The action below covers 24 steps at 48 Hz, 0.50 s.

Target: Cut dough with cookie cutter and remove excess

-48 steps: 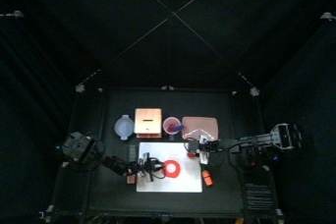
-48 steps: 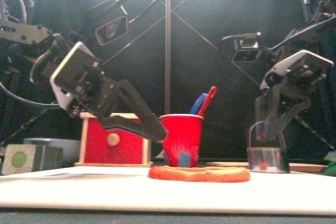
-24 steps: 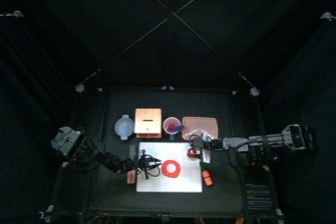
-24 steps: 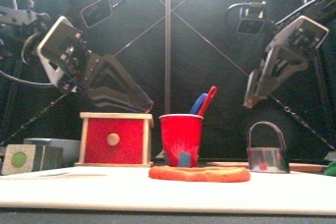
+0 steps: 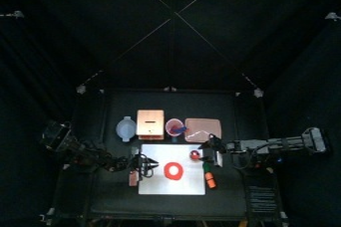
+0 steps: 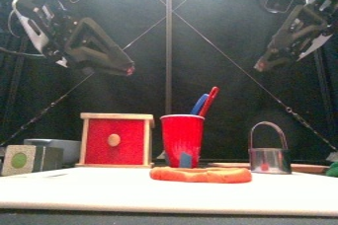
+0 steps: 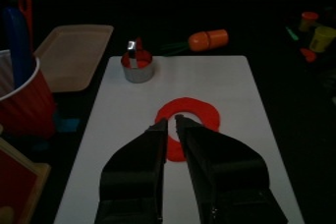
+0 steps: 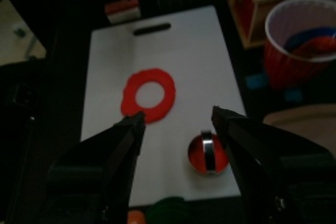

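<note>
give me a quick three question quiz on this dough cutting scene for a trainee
1. True or false: the dough is a solid disc with no hole.
2. Where does the metal cutter stand? A) on the white mat, beside the dough; B) inside a red cup; C) clamped in a hand.
3. Fill in: in the front view the left hand and the right hand both hang ___ the mat, holding nothing.

Key: 1 false, it is a ring; 2 A; 3 above.
</note>
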{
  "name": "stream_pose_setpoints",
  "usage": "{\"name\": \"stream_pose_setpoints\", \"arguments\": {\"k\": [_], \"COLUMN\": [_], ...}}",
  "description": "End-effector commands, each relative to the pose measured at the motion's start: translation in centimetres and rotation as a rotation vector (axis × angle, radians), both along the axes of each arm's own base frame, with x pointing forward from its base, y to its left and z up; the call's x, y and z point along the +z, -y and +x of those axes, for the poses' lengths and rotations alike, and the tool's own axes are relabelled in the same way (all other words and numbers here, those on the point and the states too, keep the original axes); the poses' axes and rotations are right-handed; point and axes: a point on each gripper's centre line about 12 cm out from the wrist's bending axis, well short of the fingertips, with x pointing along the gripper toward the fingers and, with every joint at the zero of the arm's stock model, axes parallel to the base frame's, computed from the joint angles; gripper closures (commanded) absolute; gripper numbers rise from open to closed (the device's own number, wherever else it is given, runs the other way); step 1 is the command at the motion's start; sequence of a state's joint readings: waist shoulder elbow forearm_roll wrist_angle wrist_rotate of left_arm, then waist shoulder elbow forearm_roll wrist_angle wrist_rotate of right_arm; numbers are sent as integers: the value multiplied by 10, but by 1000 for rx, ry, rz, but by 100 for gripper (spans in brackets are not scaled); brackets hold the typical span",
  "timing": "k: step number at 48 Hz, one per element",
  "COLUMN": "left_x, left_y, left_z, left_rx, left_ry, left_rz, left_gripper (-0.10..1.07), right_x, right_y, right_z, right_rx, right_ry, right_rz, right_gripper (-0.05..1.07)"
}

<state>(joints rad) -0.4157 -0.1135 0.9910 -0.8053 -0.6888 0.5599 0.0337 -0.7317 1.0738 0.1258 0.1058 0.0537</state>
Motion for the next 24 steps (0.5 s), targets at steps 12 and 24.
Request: {"name": "stream_pose_setpoints", "arguments": {"k": [12, 24], "left_x": [29, 27], "left_y": [5, 5], "left_z": [0, -3], "left_rx": [-42, -59], "left_ry": [72, 57], "left_rz": [-20, -22], "left_gripper": [39, 39], "right_x": [4, -6], "right_y": [1, 1], "right_z": [1, 4], "right_rx": [5, 1], "right_ry": [103, 69], "right_rz": [-37, -33], "right_gripper": [13, 13]}}
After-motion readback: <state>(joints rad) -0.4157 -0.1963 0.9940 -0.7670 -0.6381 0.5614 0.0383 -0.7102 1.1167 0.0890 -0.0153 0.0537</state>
